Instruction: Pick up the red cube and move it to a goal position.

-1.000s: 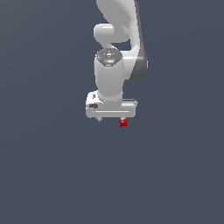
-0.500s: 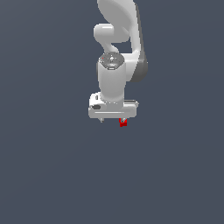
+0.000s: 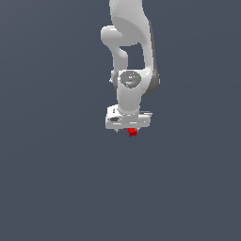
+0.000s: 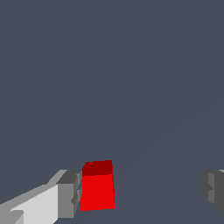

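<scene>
The red cube (image 3: 132,132) is small and bright red and sits just under the white hand in the exterior view. In the wrist view the red cube (image 4: 98,187) lies between my fingers, right beside one grey finger pad (image 4: 69,194). The other finger pad (image 4: 213,190) is far off on the opposite side. My gripper (image 4: 141,192) is open wide around the cube and is not closed on it. In the exterior view my gripper (image 3: 128,129) points straight down and its fingers are mostly hidden behind the hand.
The white arm (image 3: 129,42) rises above the hand in the exterior view. A plain dark grey surface (image 3: 56,179) lies all around.
The hand has come down a little toward the red cube. The cube has stayed in place.
</scene>
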You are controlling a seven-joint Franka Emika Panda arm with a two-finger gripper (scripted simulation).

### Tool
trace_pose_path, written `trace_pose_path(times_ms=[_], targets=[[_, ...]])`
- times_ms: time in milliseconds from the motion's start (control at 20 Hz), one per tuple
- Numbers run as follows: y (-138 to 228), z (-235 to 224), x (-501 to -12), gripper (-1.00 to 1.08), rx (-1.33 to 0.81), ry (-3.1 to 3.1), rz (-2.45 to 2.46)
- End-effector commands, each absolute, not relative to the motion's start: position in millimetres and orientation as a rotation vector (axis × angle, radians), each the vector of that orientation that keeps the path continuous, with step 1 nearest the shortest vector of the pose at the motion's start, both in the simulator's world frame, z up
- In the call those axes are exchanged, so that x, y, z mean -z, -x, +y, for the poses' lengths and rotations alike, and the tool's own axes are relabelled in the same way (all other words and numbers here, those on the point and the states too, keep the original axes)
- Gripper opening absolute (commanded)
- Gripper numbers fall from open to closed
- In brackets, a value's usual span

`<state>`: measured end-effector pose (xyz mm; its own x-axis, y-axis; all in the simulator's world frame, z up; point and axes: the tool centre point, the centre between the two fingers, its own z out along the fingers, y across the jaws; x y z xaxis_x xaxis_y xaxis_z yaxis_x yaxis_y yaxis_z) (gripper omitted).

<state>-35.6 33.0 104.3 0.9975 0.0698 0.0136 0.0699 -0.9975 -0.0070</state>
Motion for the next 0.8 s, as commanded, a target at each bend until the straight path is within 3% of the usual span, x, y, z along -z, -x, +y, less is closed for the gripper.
trace_pose_path(times_ms=[0,750], targets=[[49,42,-84,1.00,0.015,3.132,-0.141],[86,69,-21,1.00,0.000,3.132,-0.233]])
